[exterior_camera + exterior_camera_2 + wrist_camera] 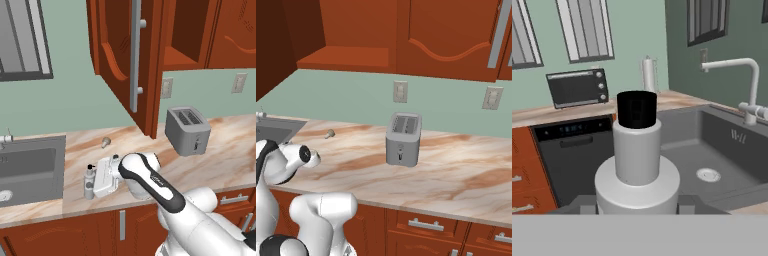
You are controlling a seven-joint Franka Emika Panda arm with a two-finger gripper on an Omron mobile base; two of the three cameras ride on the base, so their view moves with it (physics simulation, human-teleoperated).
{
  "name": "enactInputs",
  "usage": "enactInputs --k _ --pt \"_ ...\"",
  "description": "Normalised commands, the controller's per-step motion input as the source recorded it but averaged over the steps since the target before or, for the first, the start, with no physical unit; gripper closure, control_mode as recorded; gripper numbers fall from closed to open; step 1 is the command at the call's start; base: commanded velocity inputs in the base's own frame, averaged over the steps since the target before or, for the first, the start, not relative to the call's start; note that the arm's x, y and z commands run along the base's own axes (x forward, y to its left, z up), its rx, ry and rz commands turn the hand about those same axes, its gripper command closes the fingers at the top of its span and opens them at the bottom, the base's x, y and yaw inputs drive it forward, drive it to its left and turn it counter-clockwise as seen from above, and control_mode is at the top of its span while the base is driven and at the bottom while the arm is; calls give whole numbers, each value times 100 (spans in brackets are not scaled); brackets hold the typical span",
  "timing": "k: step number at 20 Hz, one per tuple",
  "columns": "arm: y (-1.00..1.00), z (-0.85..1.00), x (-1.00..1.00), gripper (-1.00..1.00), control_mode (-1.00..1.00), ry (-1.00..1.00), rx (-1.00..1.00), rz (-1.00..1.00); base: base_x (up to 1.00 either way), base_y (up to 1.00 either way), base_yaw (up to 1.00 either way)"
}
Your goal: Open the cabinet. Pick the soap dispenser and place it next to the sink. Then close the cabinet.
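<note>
Left base view: gripper point(95, 184) closed on dispenser point(89, 182), axis upright, on counter point(210, 155). Sink point(30, 170) at 9 o'clock, just beside. Cabinet point(125, 55) door open.

Flat, even rendered light with no glare and no clear source. Edges stay sharp throughout. The open cabinet point(117, 55) interior sits darker; the counter point(456, 170) carries barely any shadow.
</note>
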Motion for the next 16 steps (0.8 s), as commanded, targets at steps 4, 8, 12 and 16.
enactInputs --k 4,8,12,16 --pt "8 -12 18 100 -100 0 -9 0 0 0 0" --pt "1 -7 20 100 -100 0 -7 0 0 0 0" --pt "0 -5 19 100 -100 0 -5 0 0 0 0" --pt "0 -7 17 100 -100 0 -4 0 0 0 0"
